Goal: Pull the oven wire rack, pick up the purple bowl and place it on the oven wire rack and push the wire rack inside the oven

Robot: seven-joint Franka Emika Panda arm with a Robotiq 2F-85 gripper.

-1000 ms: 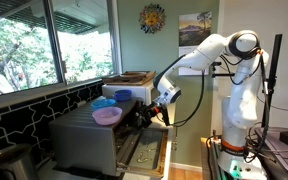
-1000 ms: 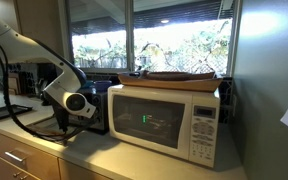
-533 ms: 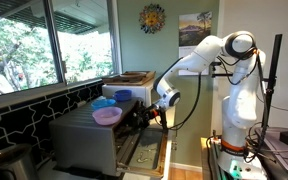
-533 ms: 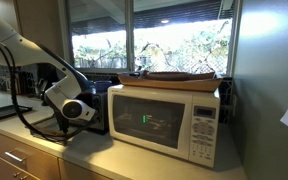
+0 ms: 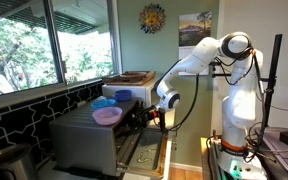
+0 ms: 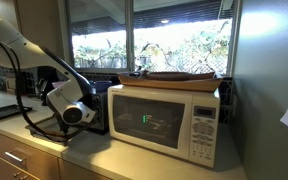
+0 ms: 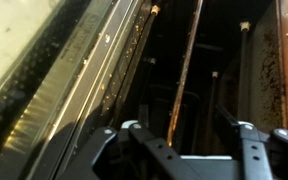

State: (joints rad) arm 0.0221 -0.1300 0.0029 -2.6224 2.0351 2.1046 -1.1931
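The grey oven [image 5: 84, 140] stands on the counter with its door [image 5: 144, 152] dropped open. The purple bowl [image 5: 107, 116] sits on top of the oven. My gripper [image 5: 152, 114] is at the mouth of the cavity, and also shows in an exterior view [image 6: 70, 113]. In the wrist view the gripper [image 7: 189, 135] is open, its fingers [image 7: 134, 132] wide apart. The oven wire rack [image 7: 184, 70] appears edge-on as a thin lit line running into the dark cavity, its near end between the fingers. I cannot tell whether they touch it.
A blue bowl [image 5: 104, 103] sits behind the purple one on the oven's top. A white microwave [image 6: 164, 120] with a wooden tray [image 6: 179, 76] on it stands beside the oven. Windows run behind the counter. Drawers [image 6: 19, 158] are below the counter's edge.
My gripper has moved slightly towards the oven's opening. The bowls and the door have not moved.
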